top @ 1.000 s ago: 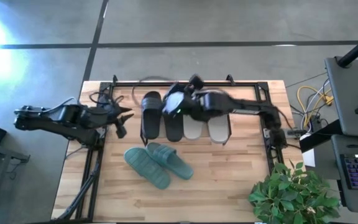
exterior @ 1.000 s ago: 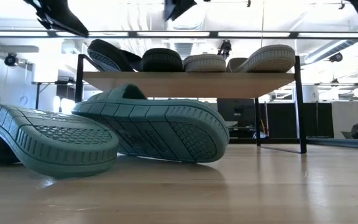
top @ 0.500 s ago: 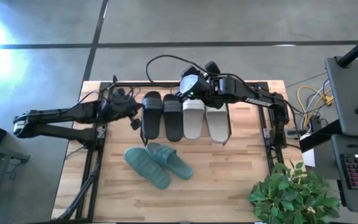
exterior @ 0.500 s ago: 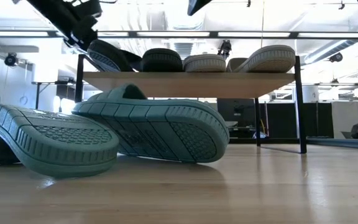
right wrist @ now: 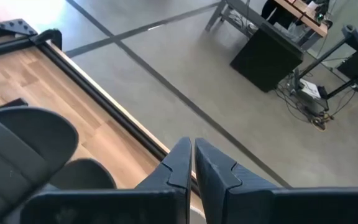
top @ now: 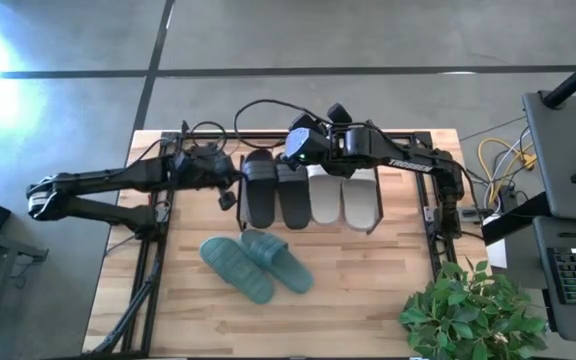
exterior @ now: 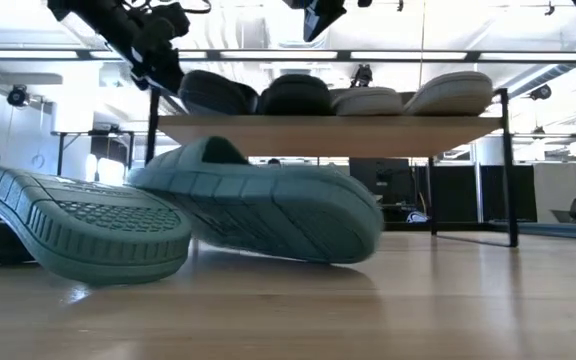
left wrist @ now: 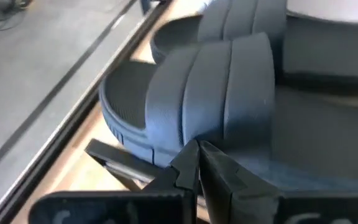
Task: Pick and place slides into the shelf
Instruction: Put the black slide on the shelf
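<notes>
Beside the shelf [top: 230, 205], both arms reach level, left fingers [left wrist: 185, 165] and right fingers [right wrist: 182, 163] clenched.

The left gripper [left wrist: 197, 163], fingers seemingly together, touches a black slide [left wrist: 204, 93].

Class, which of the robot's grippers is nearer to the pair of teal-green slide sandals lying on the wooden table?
The left gripper, beside the shelf's left end just behind the teal-green slide sandals. The right gripper is farther back, over the shelf's rear edge.
</notes>
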